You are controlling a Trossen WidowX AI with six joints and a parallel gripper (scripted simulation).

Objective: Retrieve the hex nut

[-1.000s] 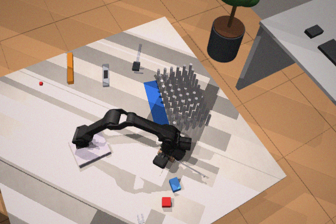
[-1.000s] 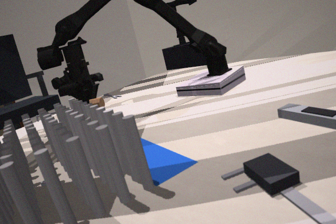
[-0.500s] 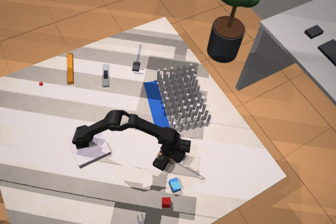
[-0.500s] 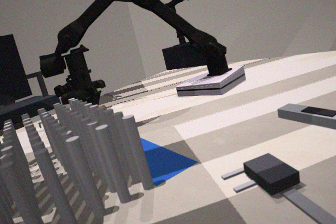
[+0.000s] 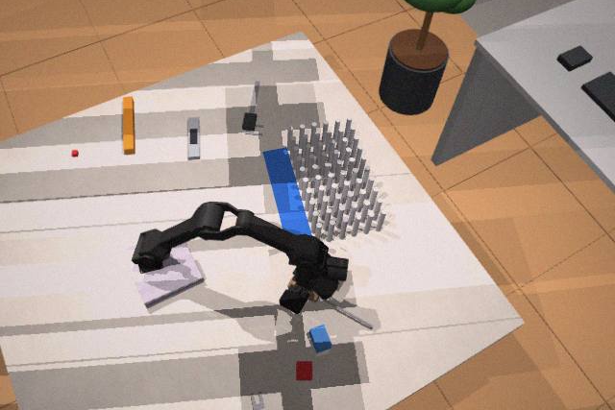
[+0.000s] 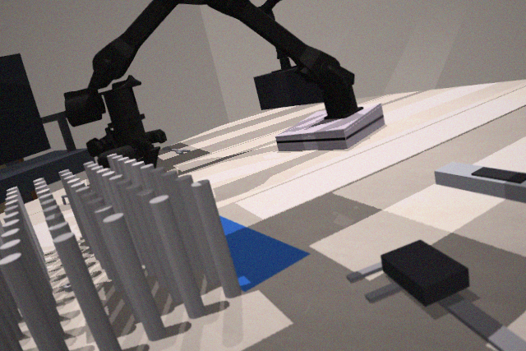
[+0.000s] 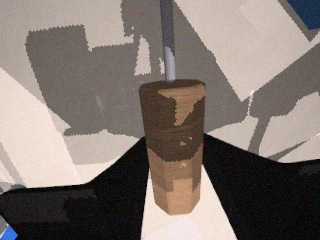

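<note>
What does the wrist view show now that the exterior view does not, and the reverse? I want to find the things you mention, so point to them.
Only the wrist view shows the tool's wooden handle (image 7: 175, 150) between the fingers.

Only the exterior view shows the standing metal spacers (image 6: 131, 270) and the robot's pale base plate (image 6: 311, 136).

Both show part of the blue strip (image 6: 263, 253) (image 7: 309, 11).

Tool handle (image 5: 313, 295) (image 7: 175, 145): wood, visible grain, faceted. Tool shaft (image 5: 350, 315) (image 7: 169, 45): smooth grey metal. Spacers (image 5: 327, 211) (image 6: 127, 270): metal-look, smooth. Arm (image 5: 268, 230) (image 6: 242, 2): matt black. Blue strip (image 5: 288, 201) (image 6: 263, 253): flat, matt.
</note>
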